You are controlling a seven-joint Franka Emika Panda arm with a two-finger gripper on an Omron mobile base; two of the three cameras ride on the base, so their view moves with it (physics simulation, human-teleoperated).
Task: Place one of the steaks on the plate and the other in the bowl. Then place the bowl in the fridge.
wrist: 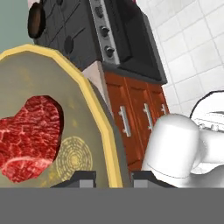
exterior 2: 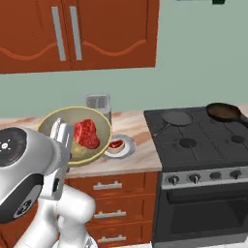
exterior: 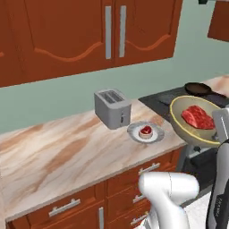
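Observation:
My gripper [wrist: 113, 178] is shut on the yellow rim of the olive-tan bowl [wrist: 43, 78], which hangs tilted in the air off the counter's front edge. One red steak [wrist: 28, 135] lies inside it. The left base view has the bowl [exterior: 185, 129] with its steak [exterior: 198, 117] at the far right, the gripper [exterior: 218, 133] on its near rim. From the right base view, the gripper [exterior 2: 62, 133] holds the bowl [exterior 2: 53, 127] above the counter edge. The other steak [exterior: 145, 131] rests on the grey-rimmed plate [exterior: 134, 133] on the counter. The fridge is out of view.
A steel toaster [exterior: 112, 107] stands on the marble counter [exterior: 58, 152] behind the plate. To the right is a black stove [exterior 2: 203, 131] with a dark frying pan [exterior 2: 224, 111] at its back. Red-brown cabinets [exterior: 89, 31] hang above, with drawers [exterior 2: 114, 186] below the counter.

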